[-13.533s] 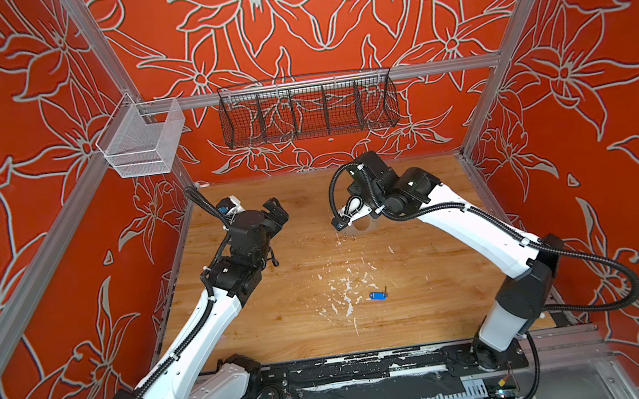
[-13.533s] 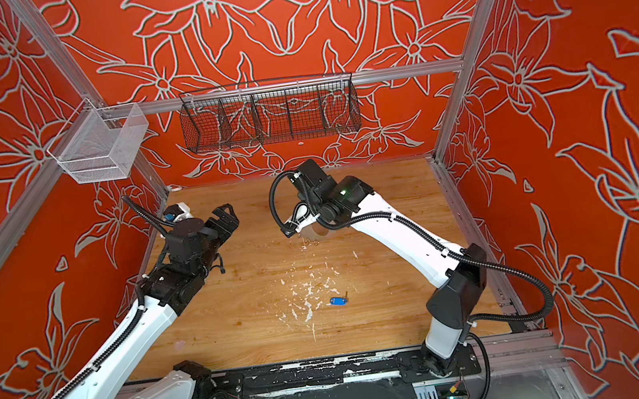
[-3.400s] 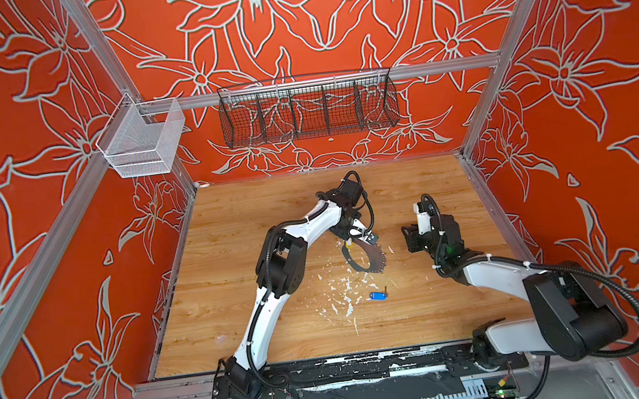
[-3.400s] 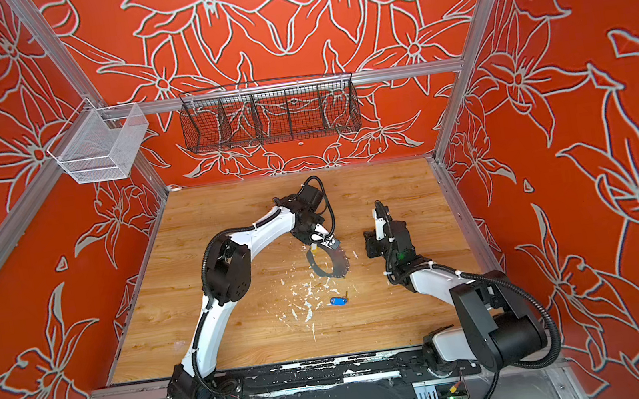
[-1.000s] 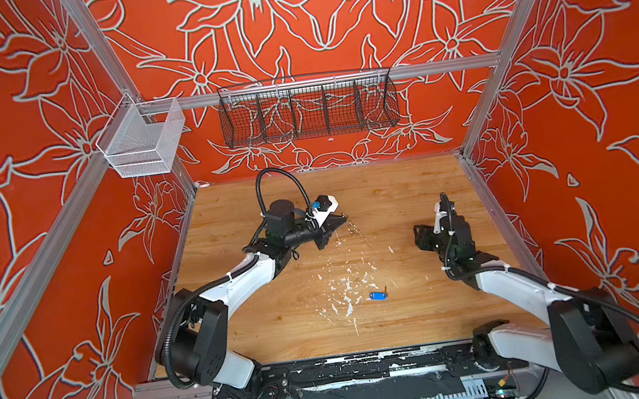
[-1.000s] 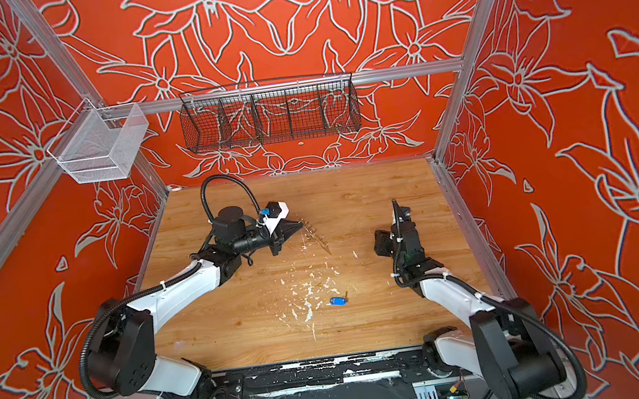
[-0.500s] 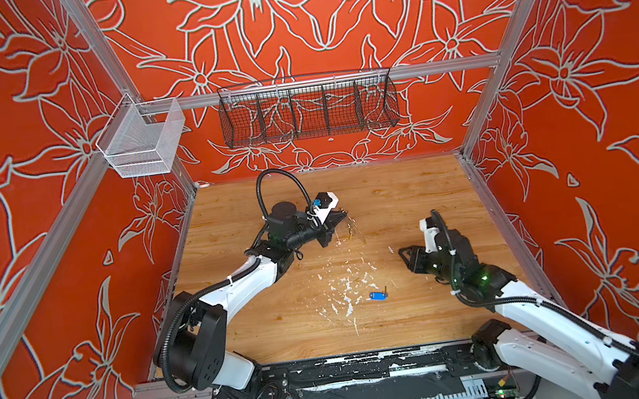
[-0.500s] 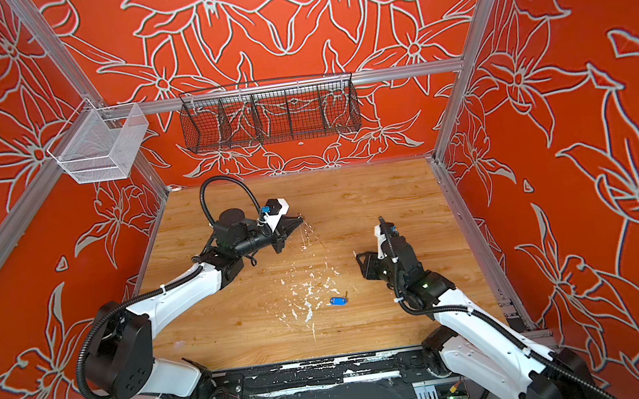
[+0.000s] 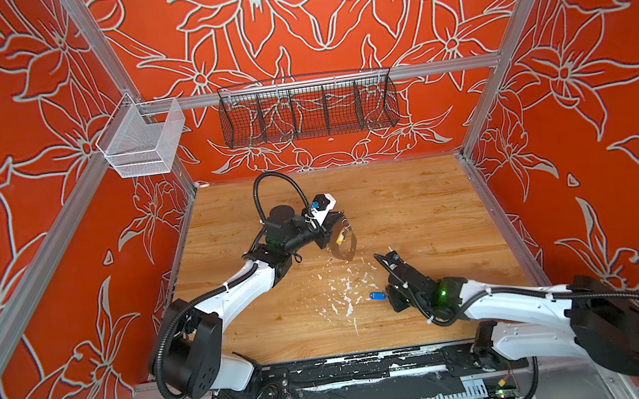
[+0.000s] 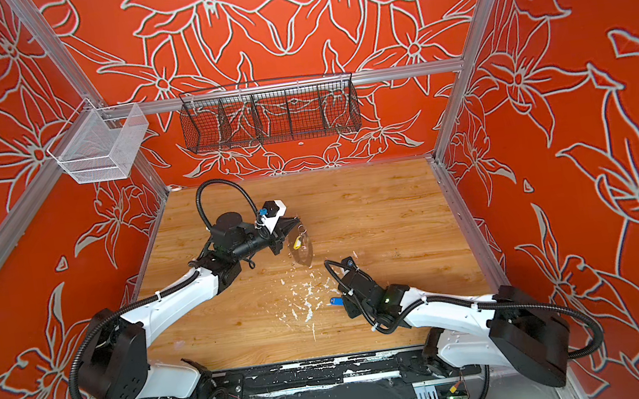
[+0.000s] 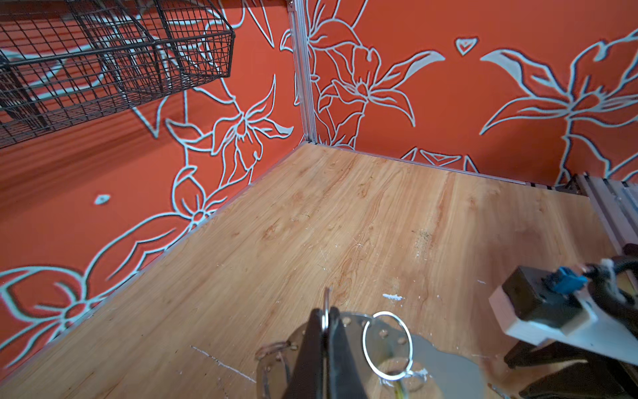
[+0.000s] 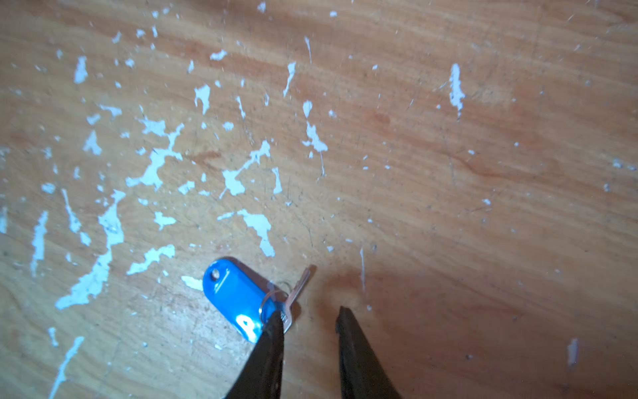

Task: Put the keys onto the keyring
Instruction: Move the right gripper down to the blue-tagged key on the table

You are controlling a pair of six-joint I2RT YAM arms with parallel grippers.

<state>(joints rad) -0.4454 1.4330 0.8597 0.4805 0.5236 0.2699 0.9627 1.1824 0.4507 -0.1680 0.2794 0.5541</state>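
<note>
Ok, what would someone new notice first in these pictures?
The orange flower-patterned walls all around. Then the keyring, yellow tag dangling, pinched in the left gripper near the table's middle, and the right gripper's open fingers at the blue-tagged key on the scuffed wooden table, nearer the front.

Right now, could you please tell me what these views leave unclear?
- Right gripper: in both top views its fingertips are hidden under its own wrist.
- Yellow-tagged key: blade too small in a top view; cut off by the frame edge in the left wrist view.
- Blue-tagged key: a finger covers its end in the right wrist view, so contact is unclear.
</note>
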